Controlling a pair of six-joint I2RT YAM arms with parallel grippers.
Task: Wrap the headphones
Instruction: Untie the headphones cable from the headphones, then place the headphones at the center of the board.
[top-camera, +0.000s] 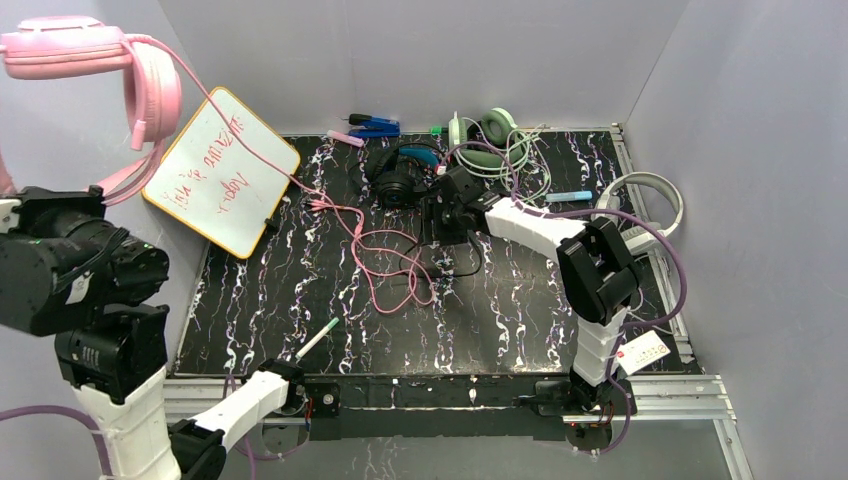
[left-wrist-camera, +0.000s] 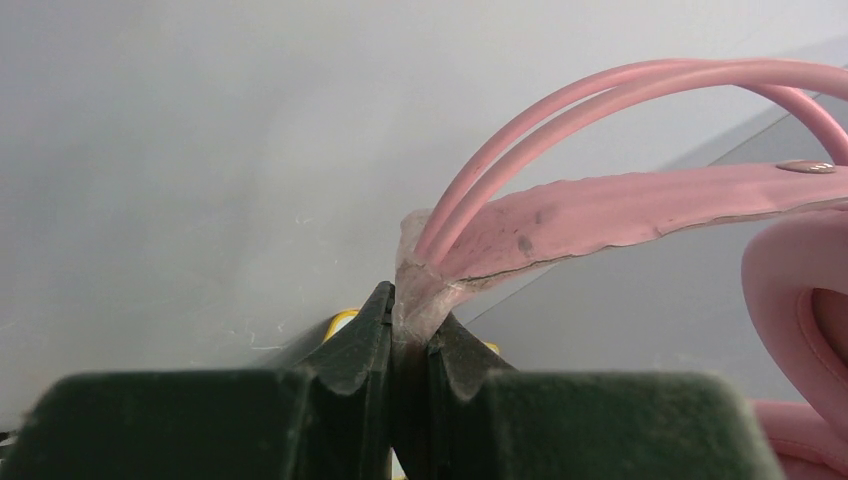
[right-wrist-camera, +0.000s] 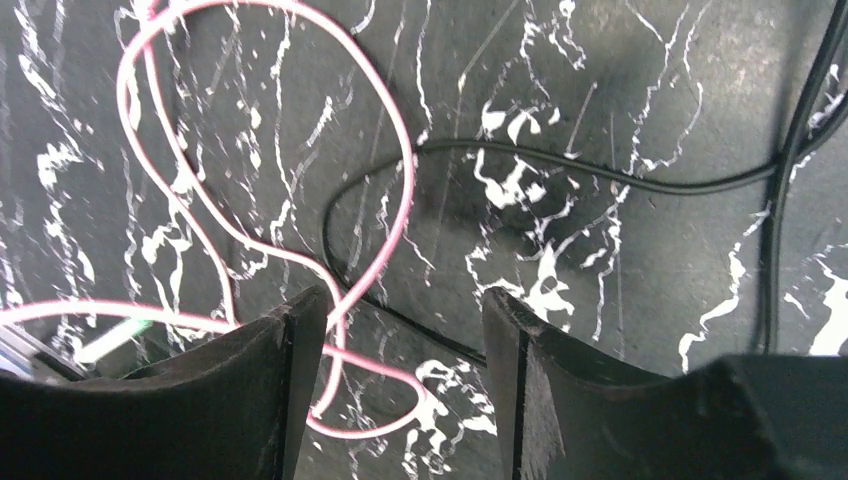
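The pink headphones (top-camera: 70, 45) hang high at the far left, close to the top camera. My left gripper (left-wrist-camera: 410, 312) is shut on the worn end of their pink headband (left-wrist-camera: 620, 205), with an ear cup (left-wrist-camera: 800, 290) to the right. Their pink cord (top-camera: 370, 255) runs down past the whiteboard and lies in loose loops mid-mat. My right gripper (top-camera: 440, 215) hovers low over those loops. It is open, with a small loop of the pink cord (right-wrist-camera: 390, 200) lying on the mat between its fingers. A black cord (right-wrist-camera: 560, 165) crosses there too.
A whiteboard (top-camera: 222, 172) leans at the left. Black-and-blue headphones (top-camera: 400, 178) and a pale green headset (top-camera: 490, 140) lie at the back, and a white headset (top-camera: 645, 195) sits at the right edge. Markers (top-camera: 375, 125) and a pen (top-camera: 318, 338) lie around.
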